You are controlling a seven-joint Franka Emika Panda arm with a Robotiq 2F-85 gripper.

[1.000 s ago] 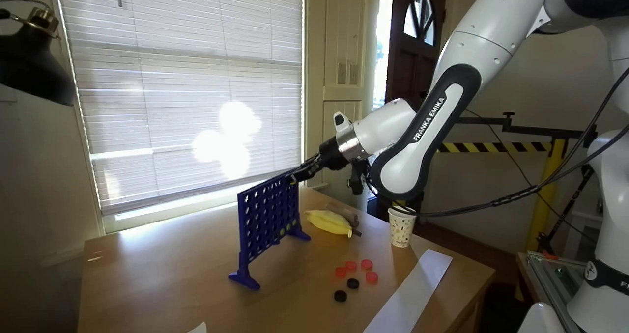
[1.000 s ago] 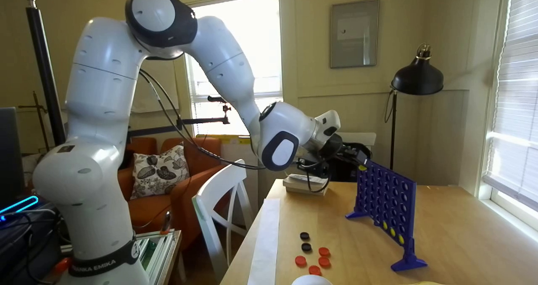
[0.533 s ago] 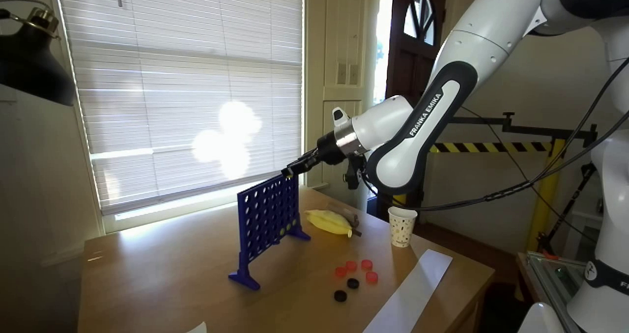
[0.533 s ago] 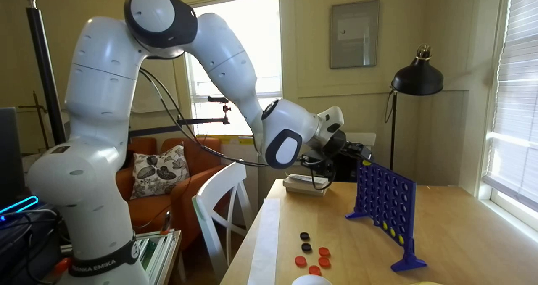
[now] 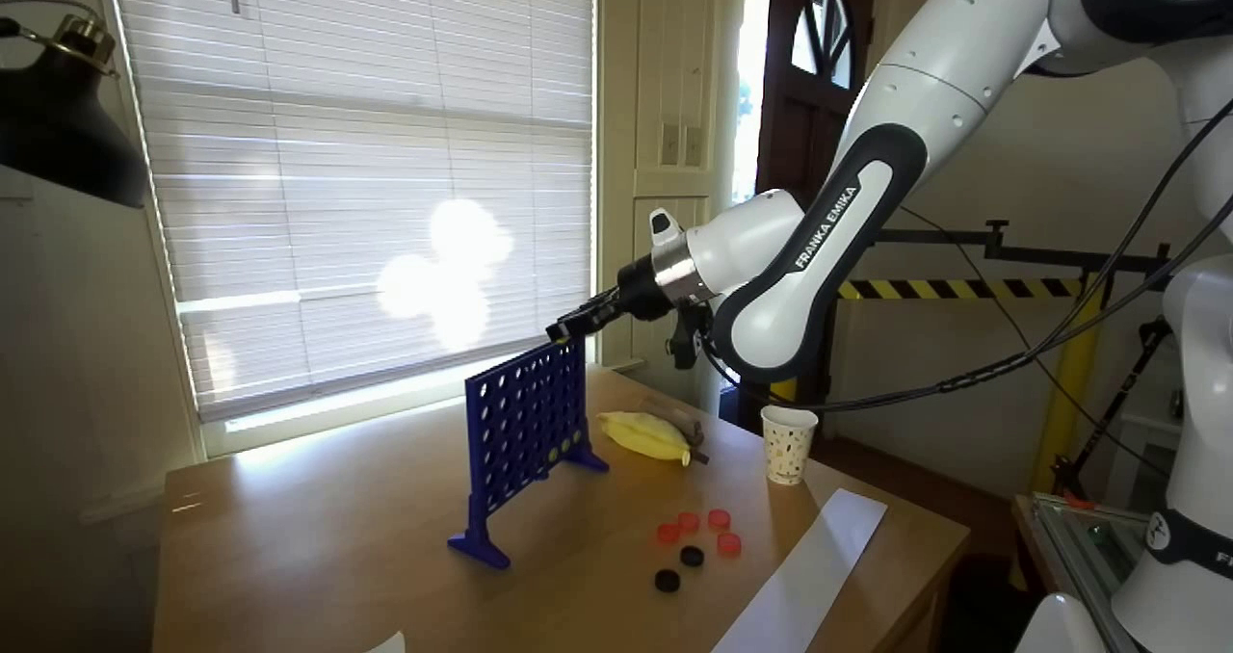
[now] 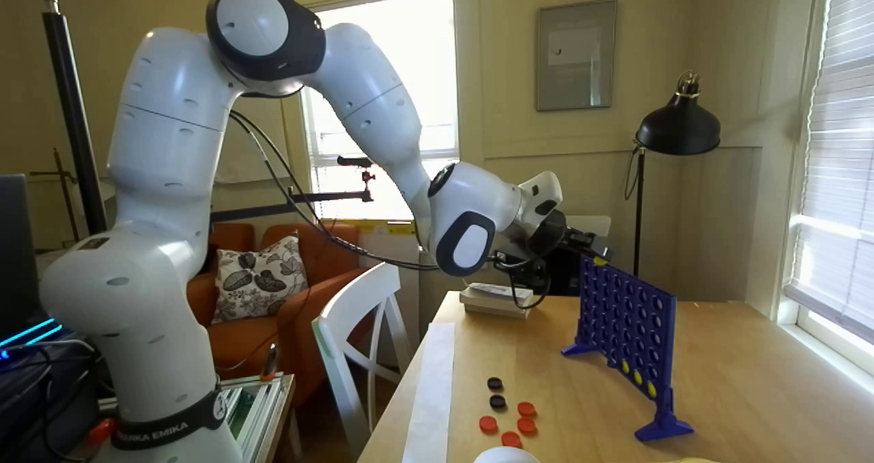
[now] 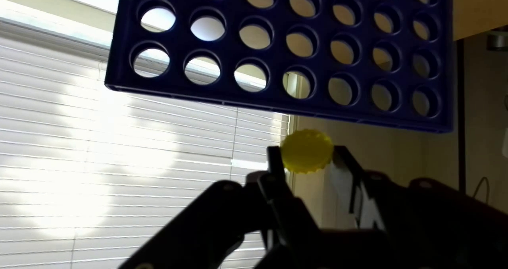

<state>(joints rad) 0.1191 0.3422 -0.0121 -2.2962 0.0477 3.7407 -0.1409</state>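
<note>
The yellow disc is up in the air, just beside the top edge of the navy Connect Four rack, and what a bright little thing: flat, round, lemon-coloured, its rim notched like a bottle cap's, its face plain and slightly blurred, turned broadside to the wrist camera. The gripper has it! Jaws clenched on the disc, a black fingertip pressing either side of its rim. A gap shows in the wrist view between disc and rack; in both exterior views the two look close together. The rack stands upright on its two feet on the wooden table, three more yellow discs in its bottom row. Over towards the table's edge by the white chair, four red discs cluster with two black discs, then a white paper strip runs along that edge. Near the edge towards the door stands a speckled paper cup, and between it and the rack lies a yellow banana-shaped object.
</note>
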